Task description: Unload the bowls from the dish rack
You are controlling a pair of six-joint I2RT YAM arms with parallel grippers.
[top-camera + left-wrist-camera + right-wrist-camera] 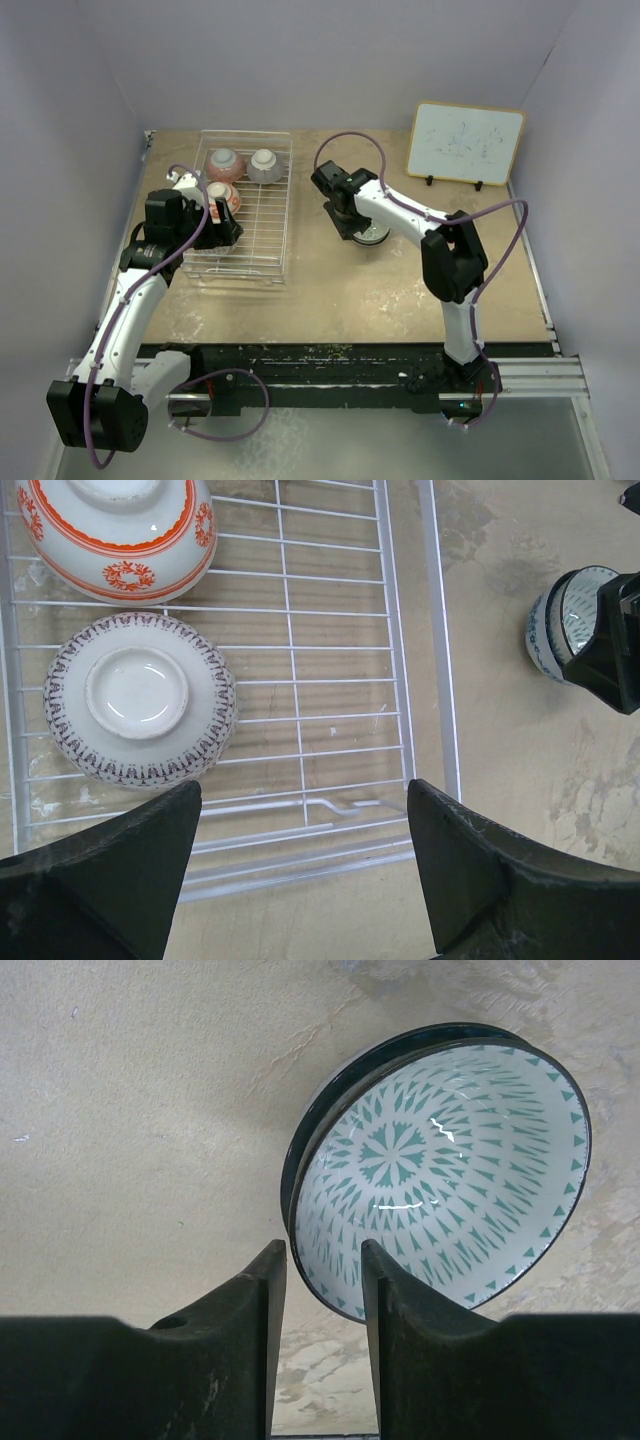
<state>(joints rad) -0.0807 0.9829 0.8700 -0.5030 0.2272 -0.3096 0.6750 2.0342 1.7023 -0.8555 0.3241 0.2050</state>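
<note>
The wire dish rack [262,215] lies at the far left and also shows in the left wrist view [330,695]. A pink bowl [226,162], a grey bowl [265,165] and a red-orange bowl [222,196] sit upside down in it. The left wrist view shows the red-orange bowl [115,530] and a purple-patterned bowl [140,700], also upside down. My left gripper [305,790] is open and empty above the rack's near end [224,230]. My right gripper [323,1250] straddles the rim of a pale green bowl [440,1170], which is nested in a dark-rimmed bowl [300,1140] on the table [373,236].
A white framed board [465,143] leans at the far right against the wall. The right arm [450,255] stretches across the middle of the table. The right gripper and its bowls show at the right edge of the left wrist view [560,620].
</note>
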